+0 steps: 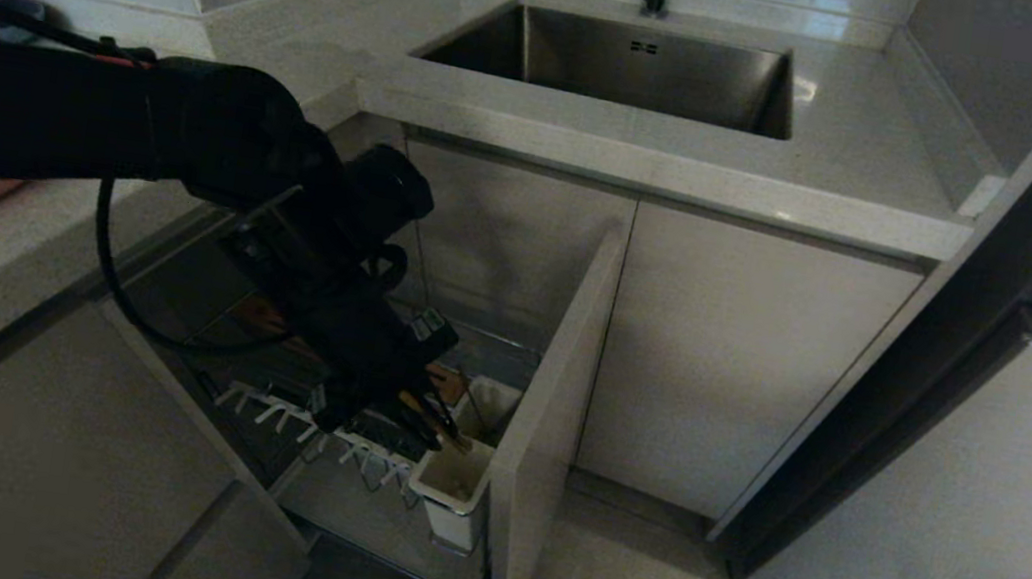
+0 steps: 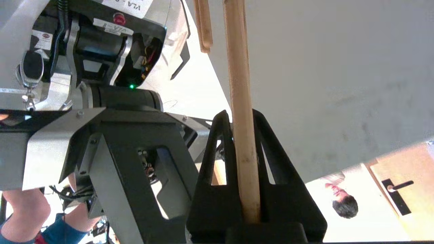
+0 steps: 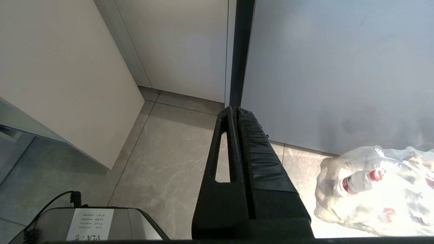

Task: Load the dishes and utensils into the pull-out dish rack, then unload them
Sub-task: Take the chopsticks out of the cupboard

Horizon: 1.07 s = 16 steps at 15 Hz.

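The pull-out dish rack [image 1: 443, 522] stands drawn out below the tabletop [image 1: 849, 145]. Above its white utensil cups [image 1: 454, 478], the left tool [image 1: 441, 425] is clenched on the wooden chopsticks [image 2: 242, 135]. The right tool [image 3: 235, 113] hangs pressed together over the floor [image 3: 162, 162], holding nothing.

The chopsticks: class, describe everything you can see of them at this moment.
The chopsticks are long, slim sticks of light-brown wood. The left gripper has its jaws shut on them, over the pull-out dish rack. In the head view their ends point down beside a white utensil cup; whether they touch it cannot be told.
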Motion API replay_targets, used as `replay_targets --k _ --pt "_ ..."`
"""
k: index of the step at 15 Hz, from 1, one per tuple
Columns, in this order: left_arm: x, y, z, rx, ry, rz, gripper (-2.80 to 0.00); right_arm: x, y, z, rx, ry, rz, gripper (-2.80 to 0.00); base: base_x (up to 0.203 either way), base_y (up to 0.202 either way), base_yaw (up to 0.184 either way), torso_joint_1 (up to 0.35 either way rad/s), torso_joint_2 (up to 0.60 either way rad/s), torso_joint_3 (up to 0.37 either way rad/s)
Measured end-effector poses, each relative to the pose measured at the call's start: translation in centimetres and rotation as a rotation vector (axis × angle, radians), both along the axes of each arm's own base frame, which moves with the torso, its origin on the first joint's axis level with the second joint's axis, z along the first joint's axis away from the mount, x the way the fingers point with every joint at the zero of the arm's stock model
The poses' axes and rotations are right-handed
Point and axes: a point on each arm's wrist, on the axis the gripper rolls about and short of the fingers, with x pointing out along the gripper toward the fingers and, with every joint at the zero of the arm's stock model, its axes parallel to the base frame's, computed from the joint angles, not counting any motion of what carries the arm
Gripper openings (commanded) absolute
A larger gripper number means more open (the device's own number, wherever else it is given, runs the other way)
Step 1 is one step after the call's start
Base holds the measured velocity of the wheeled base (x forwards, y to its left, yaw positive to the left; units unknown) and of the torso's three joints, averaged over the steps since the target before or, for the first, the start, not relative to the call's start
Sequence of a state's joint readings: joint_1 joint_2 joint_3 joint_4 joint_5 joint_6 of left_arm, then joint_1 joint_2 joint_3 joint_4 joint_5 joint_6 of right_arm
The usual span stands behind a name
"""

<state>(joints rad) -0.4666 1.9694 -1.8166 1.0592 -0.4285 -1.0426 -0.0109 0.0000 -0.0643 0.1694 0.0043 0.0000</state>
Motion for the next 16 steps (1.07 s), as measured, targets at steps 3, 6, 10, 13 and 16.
replay_targets --k 3,6,10,13,16 --pt "-0.5 0.2 0.8 -0.008 -0.012 -0.001 -2.8 0.0 0.0 0.0 0.0 0.0 0.0 -2.8 0.0 0.0 0.0 0.0 0.0 0.0" --pt "-0.8 0.3 1.5 -0.023 -0.034 -0.005 -2.8 0.0 0.0 0.0 0.0 0.0 0.0 -2.8 0.0 0.0 0.0 0.0 0.0 0.0" --pt "-1.8 0.4 2.3 -0.02 -0.019 -0.012 -2.8 0.0 0.0 0.0 0.0 0.0 0.0 -2.8 0.0 0.0 0.0 0.0 0.0 0.0" --pt "-2.0 0.4 2.7 -0.025 -0.028 -0.016 -2.8 0.0 0.0 0.0 0.0 0.0 0.0 -2.8 0.0 0.0 0.0 0.0 0.0 0.0" --pt "-2.0 0.4 2.8 -0.026 -0.028 -0.015 -2.8 0.0 0.0 0.0 0.0 0.0 0.0 -2.8 0.0 0.0 0.0 0.0 0.0 0.0"
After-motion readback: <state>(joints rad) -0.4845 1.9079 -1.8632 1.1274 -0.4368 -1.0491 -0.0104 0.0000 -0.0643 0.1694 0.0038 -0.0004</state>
